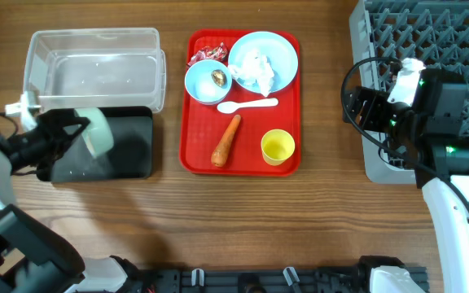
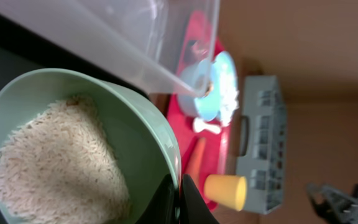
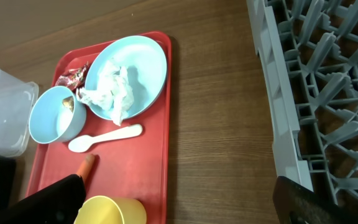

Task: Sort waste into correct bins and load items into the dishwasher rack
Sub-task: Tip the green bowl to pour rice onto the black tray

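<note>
Overhead view: left fingers (image 2: pixel 194 200) clamped tight on rim of rice bowl (image 1: pixel 96 130), held left of red tray (image 1: pixel 255 126), rice (image 2: pixel 55 162) heaped inside. Black tub (image 1: pixel 133 142) and clear tub (image 1: pixel 96 61) also left of tray. On tray: plate (image 1: pixel 282 50) with tissue (image 1: pixel 253 69), second bowl (image 1: pixel 199 81) with brown lump (image 1: pixel 217 77), wrapper (image 1: pixel 206 54), spoon (image 1: pixel 247 105), carrot (image 1: pixel 227 140), yellow cup (image 1: pixel 278 146). Right of tray: grey rack (image 1: pixel 430 41) and right fingers (image 3: pixel 51 199), spread wide, holding nothing.

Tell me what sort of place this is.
Likely a staged dish-clearing station on a wooden table, not a real kitchen: a loaded red tray, a grey dishwasher rack on the tabletop, a clear bin and a black bin.
</note>
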Available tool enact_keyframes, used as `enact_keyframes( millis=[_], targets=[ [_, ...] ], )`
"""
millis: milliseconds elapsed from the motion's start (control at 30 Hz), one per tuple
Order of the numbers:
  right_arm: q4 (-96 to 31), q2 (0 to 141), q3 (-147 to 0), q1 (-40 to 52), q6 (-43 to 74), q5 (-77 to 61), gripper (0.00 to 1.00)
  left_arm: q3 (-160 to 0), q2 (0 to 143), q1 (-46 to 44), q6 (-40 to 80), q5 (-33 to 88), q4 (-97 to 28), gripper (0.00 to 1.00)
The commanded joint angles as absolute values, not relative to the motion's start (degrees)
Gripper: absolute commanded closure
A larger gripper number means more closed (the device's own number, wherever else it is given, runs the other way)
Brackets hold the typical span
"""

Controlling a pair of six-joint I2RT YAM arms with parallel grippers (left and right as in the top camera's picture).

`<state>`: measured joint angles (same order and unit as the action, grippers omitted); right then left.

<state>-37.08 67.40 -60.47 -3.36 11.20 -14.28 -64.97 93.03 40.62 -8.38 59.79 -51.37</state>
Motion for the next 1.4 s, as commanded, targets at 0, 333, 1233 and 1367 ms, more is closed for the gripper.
enact_keyframes(
  millis=[0,333,1233,1367],
  targets=[
    [-37.12,67.79,-61.78,-3.18,10.48,-13.28,0.0,-64.71,91.94,44.53,-10.37,70.94,-51.44,0.96],
    [-37.34,67.79,-61.78,-3.18,10.52,-13.3,0.0,-63.66,91.94,46.22,-10.37,75.44,-50.94,0.96],
    [-37.63,67.79,-61.78,-3.18,10.5,-13.3,0.0,-54.96,95.66,48.88,-10.09,90.32,-42.04,0.96],
    [-37.8,67.79,-61.78,-3.18,10.55,-13.32,0.0,-54.96,95.66,48.88,-10.11,90.35,-43.05,0.96]
  ],
)
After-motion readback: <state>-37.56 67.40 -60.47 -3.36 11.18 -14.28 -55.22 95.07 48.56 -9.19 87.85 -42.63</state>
